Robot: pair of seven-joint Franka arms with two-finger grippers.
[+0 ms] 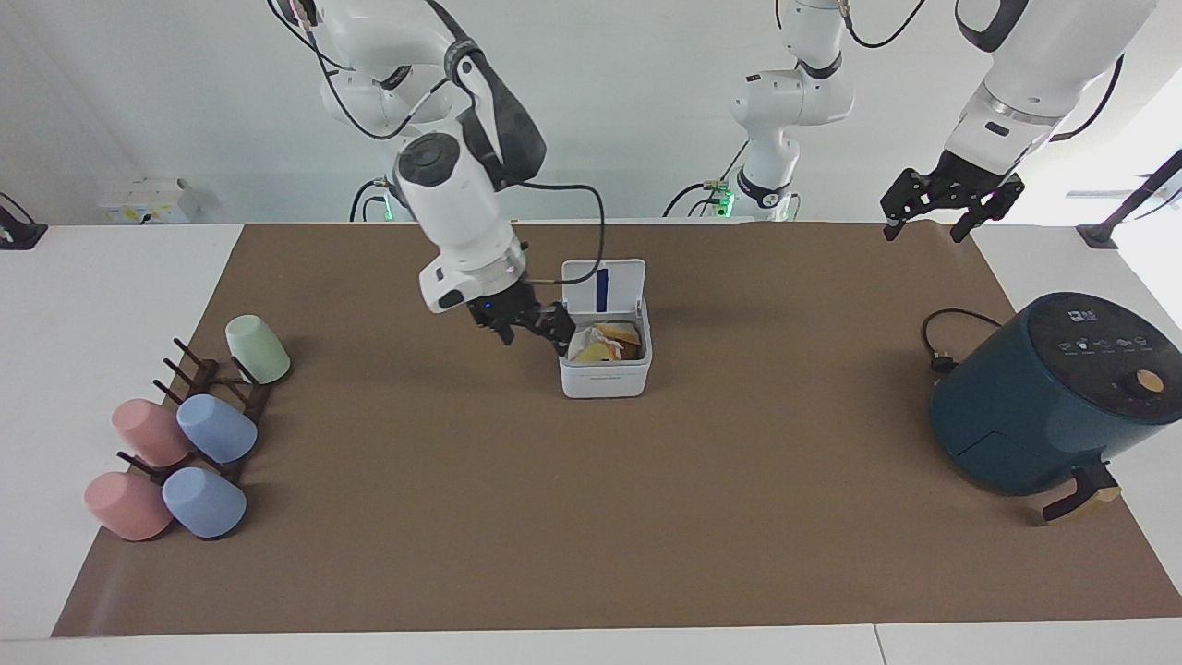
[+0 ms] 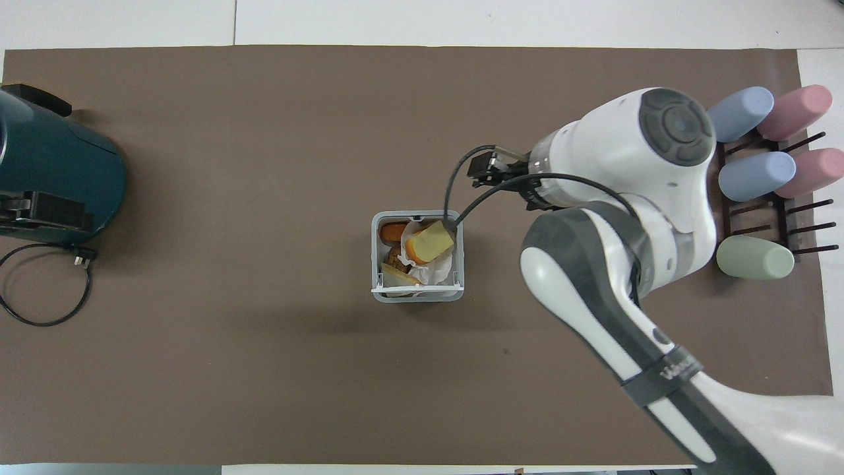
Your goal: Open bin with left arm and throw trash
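Note:
The bin (image 1: pixel 605 380) (image 2: pixel 376 264) stands mid-table with its lid (image 1: pixel 603 284) tipped upright, blue stripe showing. Inside lies the trash: a yellow block (image 2: pixel 430 242), a crumpled white tissue (image 2: pixel 436 270) and a pale bread wedge (image 1: pixel 617 332), along with brown scraps. My right gripper (image 1: pixel 534 332) (image 2: pixel 477 173) hangs open and empty just beside the bin, toward the right arm's end of the table. My left gripper (image 1: pixel 926 231) waits open, high over the table at the left arm's end; it is out of the overhead view.
A dark teal air fryer (image 1: pixel 1053 397) (image 2: pixel 53 178) with its cable (image 1: pixel 942 344) sits at the left arm's end. Several pastel cups (image 1: pixel 185 434) (image 2: pixel 758 178) rest on a dark rack at the right arm's end.

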